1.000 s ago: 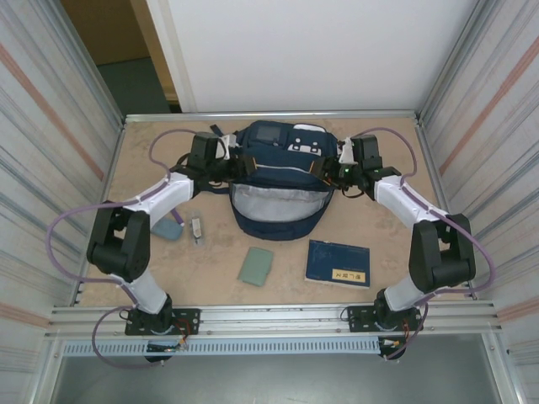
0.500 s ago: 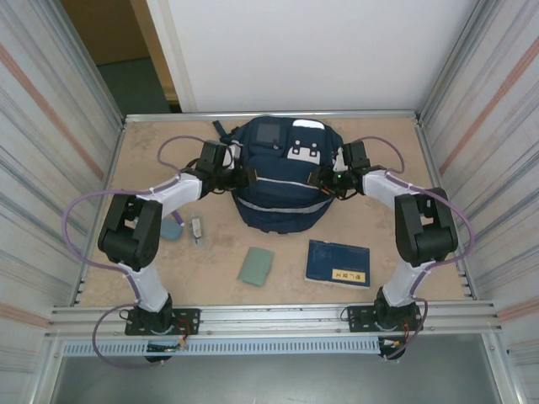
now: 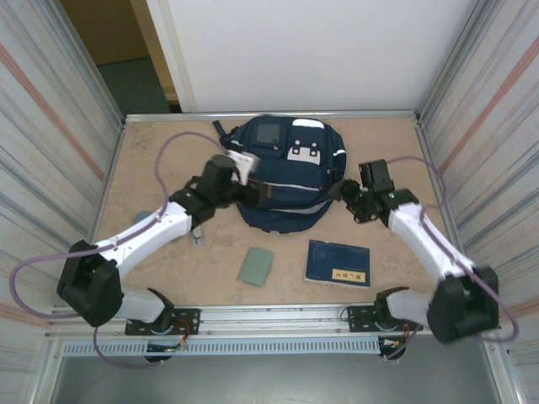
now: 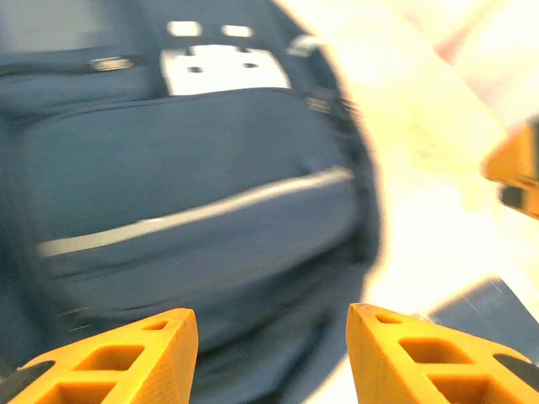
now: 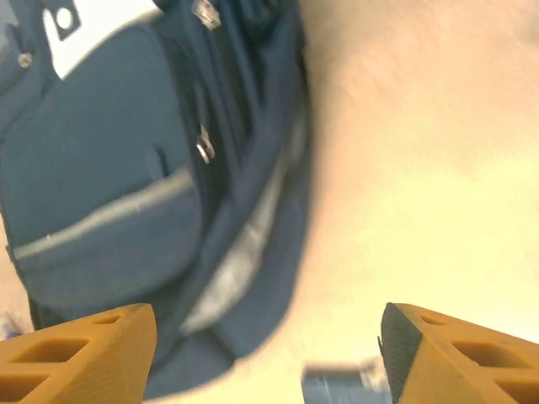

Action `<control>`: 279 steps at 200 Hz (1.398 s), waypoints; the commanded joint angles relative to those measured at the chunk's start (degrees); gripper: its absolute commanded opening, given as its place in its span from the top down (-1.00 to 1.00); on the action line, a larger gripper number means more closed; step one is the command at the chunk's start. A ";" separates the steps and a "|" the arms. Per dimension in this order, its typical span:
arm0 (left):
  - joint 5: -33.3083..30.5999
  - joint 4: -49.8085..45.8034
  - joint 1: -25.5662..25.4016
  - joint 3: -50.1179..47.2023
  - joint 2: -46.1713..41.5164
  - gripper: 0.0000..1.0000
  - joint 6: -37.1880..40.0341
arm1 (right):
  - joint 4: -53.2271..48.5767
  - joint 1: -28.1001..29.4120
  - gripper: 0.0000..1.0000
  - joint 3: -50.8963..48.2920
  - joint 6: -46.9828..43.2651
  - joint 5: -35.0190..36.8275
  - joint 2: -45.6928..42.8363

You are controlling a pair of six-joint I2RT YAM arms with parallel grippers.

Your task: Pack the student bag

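Observation:
The student bag (image 3: 282, 168) is a navy backpack with thin pale stripes and a white buckle patch, lying flat at the back middle of the table. My left gripper (image 3: 259, 195) hovers over its front left part, open. In the left wrist view the orange fingers (image 4: 126, 358) stand apart over the blurred bag (image 4: 194, 185) with nothing between them. My right gripper (image 3: 344, 194) is just off the bag's right side, open wide. The right wrist view shows the bag (image 5: 152, 194) at the left and its lower edge, a strip of table and a corner of the dark blue book between the fingers (image 5: 455, 353).
A flat dark blue book with a yellow label (image 3: 338, 263) lies front right of the bag. A grey-green pouch (image 3: 255, 265) lies near the front middle. A small pale item (image 3: 196, 229) sits by the left arm. Pale striped walls close in both sides.
The bag's mouth, held open with its grey lining showing a second ago, now lies shut and flat. Both grippers have let go and drawn back; the right jaws have widened.

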 commanded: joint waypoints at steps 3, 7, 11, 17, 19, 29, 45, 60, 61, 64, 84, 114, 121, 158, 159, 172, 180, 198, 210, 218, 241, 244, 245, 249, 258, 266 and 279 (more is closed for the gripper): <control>4.70 1.70 -6.75 -0.70 2.32 0.01 11.32 | -15.31 1.09 -0.36 -6.01 12.12 6.01 -8.81; 6.14 3.09 -7.99 -1.13 2.98 0.02 12.22 | -16.26 1.10 -0.35 -6.88 12.25 5.98 -10.06; 7.55 4.52 -9.09 -1.51 3.75 0.02 13.38 | -16.94 1.06 -0.34 -7.84 11.95 5.90 -11.82; 9.72 5.99 -10.66 -1.73 5.34 0.04 15.80 | -17.76 0.63 -0.31 -9.14 11.08 5.92 -13.53; 10.48 6.41 -11.24 -1.68 5.95 0.05 16.79 | -18.05 0.44 -0.30 -9.49 10.70 5.82 -13.94; 12.11 6.24 -14.06 -0.49 9.29 0.06 22.55 | -18.05 -1.18 -0.24 -11.35 7.88 3.38 -16.00; 11.49 5.13 -17.76 2.20 15.63 0.06 29.70 | -16.65 -2.78 -0.14 -14.64 4.76 0.49 -18.77; 12.07 2.52 -19.96 5.87 21.86 0.06 33.61 | -14.74 -4.12 -0.03 -17.62 1.80 -0.18 -19.78; 12.24 2.37 -20.02 6.19 22.21 0.06 33.76 | -14.70 -4.28 -0.03 -17.81 1.66 -0.14 -19.79; 12.70 1.51 -20.34 7.22 23.20 0.06 34.24 | -14.46 -4.68 -0.01 -18.26 1.25 -0.06 -19.67; 14.80 -0.64 -21.82 10.48 28.38 0.09 36.05 | -10.87 -8.73 0.03 -20.88 -1.91 -3.12 -17.66; 15.17 0.13 -22.95 9.14 29.97 0.09 36.64 | -5.62 -12.57 0.01 -22.76 -3.53 -8.29 -13.33; 14.85 -0.04 -23.28 8.74 30.32 0.09 37.14 | -4.40 -12.80 0.00 -23.22 -3.22 -9.05 -12.52; 14.49 -2.78 -23.77 6.28 30.43 0.10 36.42 | 3.41 -13.02 -0.04 -24.41 -3.44 -10.71 -7.43; 14.50 -2.78 -23.77 6.22 30.36 0.10 36.35 | 3.56 -12.99 -0.04 -24.41 -3.46 -10.68 -7.24; 14.47 -2.37 -23.93 5.12 29.25 0.10 35.35 | 6.02 -12.97 -0.04 -24.17 -3.84 -10.69 -5.14; 14.70 -2.38 -23.99 4.62 28.67 0.10 34.81 | 7.03 -12.96 -0.04 -23.69 -3.76 -10.84 -3.72; 15.10 -2.09 -24.12 3.57 28.01 0.10 33.85 | 10.38 -12.99 -0.04 -22.75 -4.25 -11.31 -1.32; 15.69 -1.95 -24.21 3.27 27.85 0.10 33.48 | 12.56 -12.98 -0.04 -21.94 -5.31 -10.94 0.61; 16.09 -1.91 -24.21 3.15 27.79 0.11 33.25 | 13.69 -12.96 -0.04 -21.11 -6.17 -10.34 2.30; 17.98 -1.67 -24.21 4.07 27.93 0.10 32.52 | 18.20 -12.60 -0.03 -18.78 -7.12 -10.23 7.65; 18.17 -1.57 -24.15 4.24 28.14 0.10 32.24 | 18.80 -12.42 -0.03 -18.58 -6.86 -10.28 8.32; 18.28 -1.52 -24.18 4.27 28.25 0.10 32.20 | 19.04 -12.34 -0.03 -18.46 -6.75 -10.25 8.50; 18.77 -1.25 -24.29 4.67 28.54 0.10 31.93 | 19.91 -12.12 -0.02 -18.18 -6.29 -10.31 9.27; 19.66 -0.96 -24.30 5.44 29.36 0.10 31.56 | 21.79 -11.18 -0.03 -17.63 -5.42 -10.43 10.80; 20.12 -0.93 -24.45 6.24 30.13 0.11 31.53 | 22.65 -10.10 -0.04 -16.83 -4.85 -9.94 12.00; 20.74 -0.77 -24.65 7.32 30.96 0.11 31.61 | 23.21 -8.59 -0.05 -15.08 -4.55 -8.84 13.95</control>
